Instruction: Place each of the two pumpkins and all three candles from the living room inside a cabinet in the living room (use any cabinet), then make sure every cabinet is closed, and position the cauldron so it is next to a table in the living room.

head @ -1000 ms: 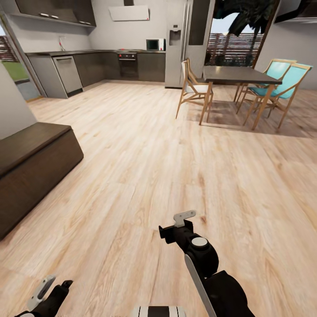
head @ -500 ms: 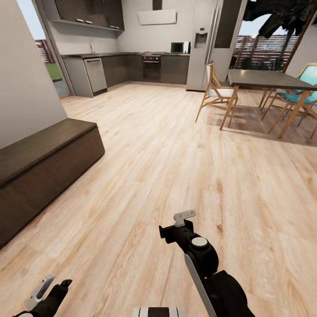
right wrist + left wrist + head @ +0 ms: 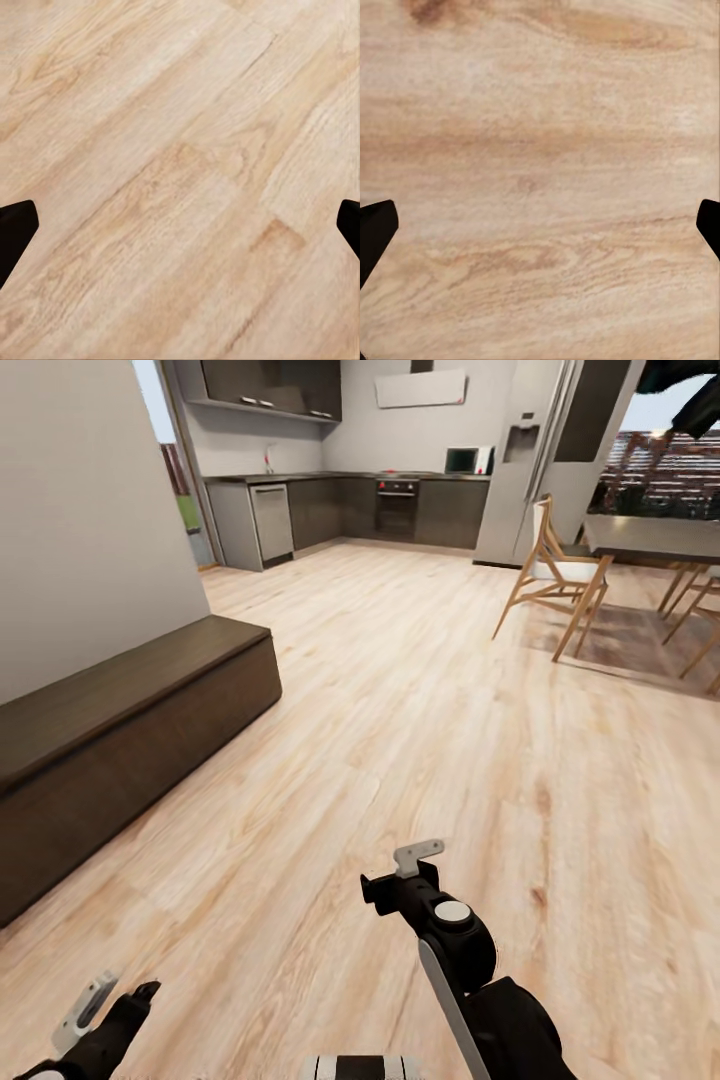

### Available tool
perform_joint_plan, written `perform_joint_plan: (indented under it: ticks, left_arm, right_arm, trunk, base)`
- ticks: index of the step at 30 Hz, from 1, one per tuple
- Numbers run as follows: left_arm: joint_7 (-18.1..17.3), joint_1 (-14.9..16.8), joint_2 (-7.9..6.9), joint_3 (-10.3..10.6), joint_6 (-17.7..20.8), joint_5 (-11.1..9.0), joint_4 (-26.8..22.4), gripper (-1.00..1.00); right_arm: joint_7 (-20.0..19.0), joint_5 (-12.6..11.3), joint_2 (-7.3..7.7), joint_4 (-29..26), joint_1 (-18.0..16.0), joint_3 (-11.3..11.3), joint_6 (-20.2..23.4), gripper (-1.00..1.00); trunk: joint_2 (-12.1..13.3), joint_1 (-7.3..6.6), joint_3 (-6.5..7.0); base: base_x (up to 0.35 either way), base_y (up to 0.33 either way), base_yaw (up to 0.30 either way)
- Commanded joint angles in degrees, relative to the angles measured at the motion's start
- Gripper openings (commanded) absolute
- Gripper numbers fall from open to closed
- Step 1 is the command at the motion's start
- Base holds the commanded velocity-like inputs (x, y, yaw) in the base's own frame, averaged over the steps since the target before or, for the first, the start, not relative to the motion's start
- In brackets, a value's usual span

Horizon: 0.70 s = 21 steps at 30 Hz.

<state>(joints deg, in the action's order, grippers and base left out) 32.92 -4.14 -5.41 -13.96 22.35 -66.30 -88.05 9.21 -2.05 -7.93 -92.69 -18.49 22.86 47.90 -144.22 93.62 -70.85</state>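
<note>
The dark-brown cabinet [image 3: 130, 730] lies along the left of the frame, drawers closed, well apart from the left gripper [image 3: 100, 1010] at the bottom left and the right gripper [image 3: 400, 870] at lower centre, both spread wide and empty over the wood floor [image 3: 400, 690].

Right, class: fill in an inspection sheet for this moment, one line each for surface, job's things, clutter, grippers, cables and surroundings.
Surface: pale wood floor, bare where visible.
Job's things: dark-brown cabinet against the wall, fronts shut; pumpkins, candles, cauldron: nothing seen.
Clutter: nothing seen.
Grippers: left gripper and right gripper both open, empty, over the floor.
Cables: nothing seen.
Surroundings: kitchen units, fridge, dining table with wooden chair.
</note>
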Motion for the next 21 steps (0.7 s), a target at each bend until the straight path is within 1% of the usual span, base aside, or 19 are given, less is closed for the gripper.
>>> perform_joint_plan:
  ticks: [1,6,10,14,16,17,18,21]
  left_arm:
    - [0.4,-0.2,-0.02,-0.1,0.2,-0.4,-0.6,1.00]
    - [0.4,-0.6,-0.03,-0.1,0.2,-0.4,-1.2,1.00]
    - [0.4,-0.7,-0.05,-0.2,0.1,-0.3,-1.1,1.00]
    - [0.5,-0.8,-0.44,-0.4,0.0,-0.1,0.8,1.00]
    - [0.4,-0.8,-0.56,-0.9,-0.1,-0.1,2.0,1.00]
    - [0.3,-0.8,-0.47,-2.1,-0.2,0.0,3.2,1.00]
    - [0.3,-0.8,-0.44,-2.7,-0.2,0.0,3.6,1.00]
    - [0.3,-0.8,-0.39,-3.2,-0.2,0.4,4.1,1.00]
  right_arm:
    - [0.4,-0.2,0.01,0.0,0.0,0.1,0.3,1.00]
    - [0.4,-0.2,0.02,0.0,-0.1,0.1,0.3,1.00]
    - [0.4,-0.2,0.02,0.0,0.0,0.1,0.3,1.00]
    - [0.4,-0.2,0.02,0.0,-0.3,-0.1,0.3,1.00]
    - [0.4,-0.2,0.02,0.0,-0.3,-0.1,0.3,1.00]
    - [0.3,-0.2,0.02,0.0,-0.4,-0.2,0.3,1.00]
    - [0.3,-0.2,0.02,0.0,-0.3,-0.1,0.3,1.00]
    - [0.3,-0.2,0.02,0.0,-0.4,-0.2,0.3,1.00]
  trunk:
    - [0.0,0.02,-0.22]
    - [-0.1,0.15,-1.12]
    - [-0.1,0.15,-0.94]
    - [-0.1,0.15,-0.76]
    - [-0.1,0.15,-0.67]
    - [-0.1,0.15,-0.62]
    - [-0.1,0.15,-0.58]
    - [-0.1,0.07,0.23]
  base:
    - [0.000,0.000,0.287]
    - [0.000,0.000,0.287]
    - [0.000,0.000,0.287]
    - [0.000,0.000,0.287]
    - [0.000,0.000,0.287]
    - [0.000,0.000,0.287]
    - [0.000,0.000,0.287]
    - [0.000,0.000,0.287]
